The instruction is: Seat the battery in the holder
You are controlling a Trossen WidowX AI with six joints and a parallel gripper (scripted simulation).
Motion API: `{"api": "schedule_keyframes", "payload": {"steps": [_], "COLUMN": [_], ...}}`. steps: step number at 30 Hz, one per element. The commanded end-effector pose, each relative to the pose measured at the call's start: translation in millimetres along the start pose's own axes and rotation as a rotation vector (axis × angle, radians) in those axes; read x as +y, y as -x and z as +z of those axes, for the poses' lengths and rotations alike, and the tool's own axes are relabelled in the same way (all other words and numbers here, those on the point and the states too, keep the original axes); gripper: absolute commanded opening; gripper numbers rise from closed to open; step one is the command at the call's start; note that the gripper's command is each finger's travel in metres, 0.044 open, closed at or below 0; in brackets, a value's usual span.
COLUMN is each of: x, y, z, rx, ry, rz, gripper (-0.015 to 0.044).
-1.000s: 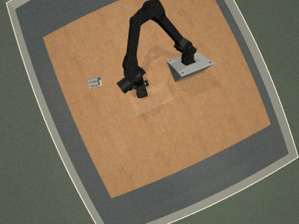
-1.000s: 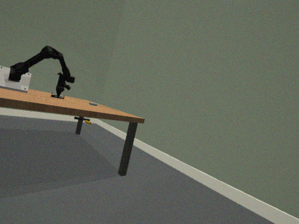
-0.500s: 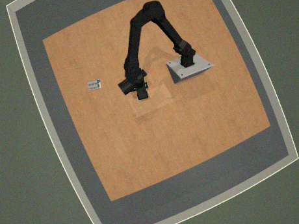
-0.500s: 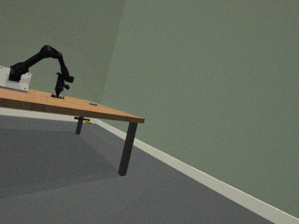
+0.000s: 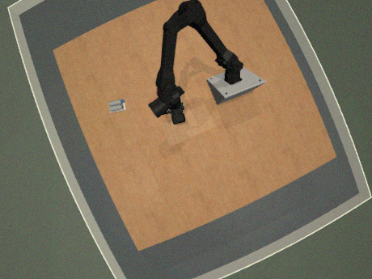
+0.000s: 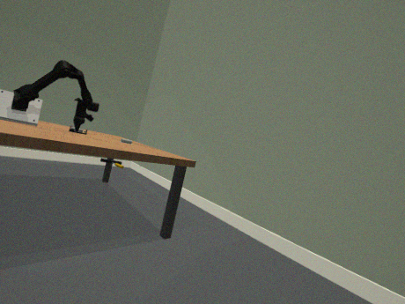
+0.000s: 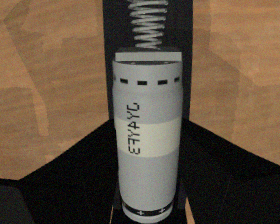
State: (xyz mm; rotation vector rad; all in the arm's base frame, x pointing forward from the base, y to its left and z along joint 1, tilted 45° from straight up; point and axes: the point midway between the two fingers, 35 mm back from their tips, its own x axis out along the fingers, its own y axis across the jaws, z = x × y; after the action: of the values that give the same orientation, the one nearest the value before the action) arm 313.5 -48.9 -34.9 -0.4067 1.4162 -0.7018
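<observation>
The grey battery (image 7: 148, 107) with a pale band stands out in the wrist view, its flat end toward the coil spring (image 7: 149, 22) and its plus-marked terminal end at the bottom. My gripper (image 7: 146, 128) (image 6: 77, 130) is shut on the battery, with dark fingers on both sides. The black holder (image 7: 114, 30) (image 6: 72, 129) lies beneath on the table. A light grey bar (image 7: 148, 56) crosses just at the flat end, between battery and spring. In the top view the arm covers most of the holder. The lip and the terminal end's seating are hidden.
A small grey-white item (image 5: 116, 106) (image 6: 126, 141) with a blue corner lies on the wooden table (image 5: 194, 192) (image 6: 48, 133), away from the gripper. The arm's base stands on a light grey mount (image 5: 243, 87) (image 6: 33, 115).
</observation>
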Motion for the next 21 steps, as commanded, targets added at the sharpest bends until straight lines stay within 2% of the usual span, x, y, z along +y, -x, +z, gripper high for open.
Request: {"api": "schedule_keyframes", "payload": {"steps": [1, 6, 10, 21], "x": [-0.5, -0.6, -0.6, 0.8], "y": [-0.2, -0.3, -0.3, 14.8], "z": [-0.6, -0.8, -0.8, 0.1], "rx": [0.002, 0.001, 0.001, 0.000], "ry": [0.006, 0.006, 0.006, 0.000], "rz": [-0.001, 0.000, 0.000, 0.002], "gripper": [0.0085, 0.0085, 0.0187, 0.0187]}}
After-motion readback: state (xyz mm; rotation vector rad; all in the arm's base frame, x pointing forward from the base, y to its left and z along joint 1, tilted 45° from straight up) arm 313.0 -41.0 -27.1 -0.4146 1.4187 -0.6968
